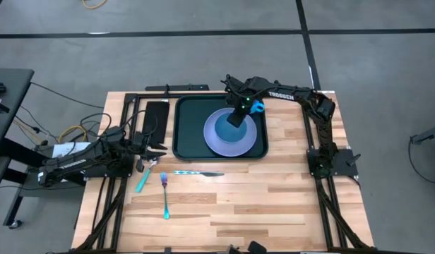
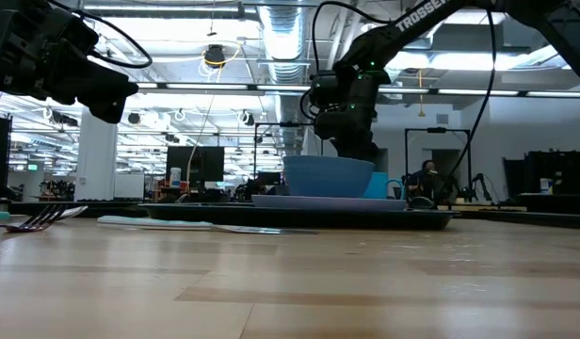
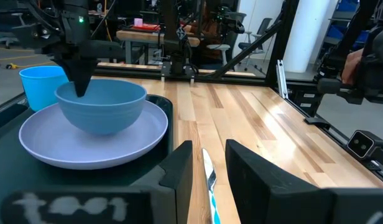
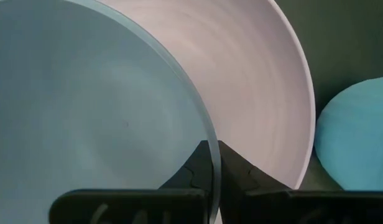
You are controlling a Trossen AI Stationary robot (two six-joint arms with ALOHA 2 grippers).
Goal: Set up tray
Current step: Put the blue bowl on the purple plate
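White lettering "TROSSEN" is read on the right arm (image 1: pixel 281 95) in the high view, on the link lying at about 2 o'clock from the bowl (image 1: pixel 230 128). In the low view, part of the same word, "TROSSE", is seen on that arm's link (image 2: pixel 424 14), at about 1 o'clock from the bowl (image 2: pixel 330 176). A blurred white marking on the left gripper's body (image 3: pixel 73 206) is noted in the left wrist view; it cannot be read.

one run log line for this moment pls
right gripper shut on bowl rim | bowl on plate in tray | left gripper open, beside tray
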